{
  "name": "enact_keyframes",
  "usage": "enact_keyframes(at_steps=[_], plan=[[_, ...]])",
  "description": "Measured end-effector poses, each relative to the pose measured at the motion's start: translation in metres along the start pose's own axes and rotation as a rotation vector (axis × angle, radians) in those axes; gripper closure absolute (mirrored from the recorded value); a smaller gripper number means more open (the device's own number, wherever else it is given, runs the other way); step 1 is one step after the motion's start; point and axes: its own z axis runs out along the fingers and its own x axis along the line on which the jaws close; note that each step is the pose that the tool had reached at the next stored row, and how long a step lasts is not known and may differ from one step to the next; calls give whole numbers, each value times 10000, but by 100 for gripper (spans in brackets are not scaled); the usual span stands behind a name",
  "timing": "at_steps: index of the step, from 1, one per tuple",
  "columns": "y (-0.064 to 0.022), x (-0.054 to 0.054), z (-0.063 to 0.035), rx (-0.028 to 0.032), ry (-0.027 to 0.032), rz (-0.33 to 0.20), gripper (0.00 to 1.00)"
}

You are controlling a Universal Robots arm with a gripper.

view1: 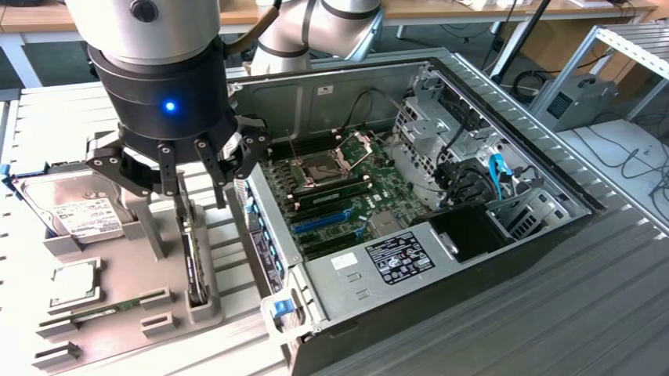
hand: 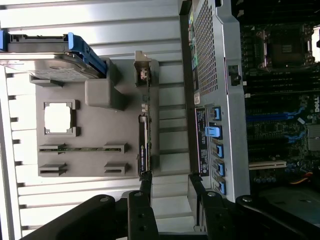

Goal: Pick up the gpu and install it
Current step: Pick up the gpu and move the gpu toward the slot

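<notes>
The gpu (view1: 193,254) stands on its edge in a slot of the grey holder (view1: 136,266), seen edge-on as a thin dark card. In the wrist view the gpu (hand: 144,142) runs along the holder, with its silver bracket (hand: 142,66) at the far end. My gripper (view1: 197,190) hangs just above the card's upper end. It is open and one black finger is in line with the card, the other off to the side, without touching it. In the wrist view the gripper (hand: 169,187) holds nothing between its fingertips (hand: 145,186).
The open computer case (view1: 471,94) lies close beside the holder, its motherboard and blue slots (view1: 319,222) exposed. The holder also carries a hard drive (view1: 78,207), a square processor (view1: 75,278) and a memory stick (view1: 105,309). The case's rear wall (hand: 212,90) stands next to the gpu.
</notes>
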Motion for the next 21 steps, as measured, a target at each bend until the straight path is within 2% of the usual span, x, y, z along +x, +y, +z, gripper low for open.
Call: enact_keyframes(at_steps=[8, 21], plan=[[-1, 0, 15, 1, 1, 0, 58], [-7, 4, 163, 1, 1, 0, 58]])
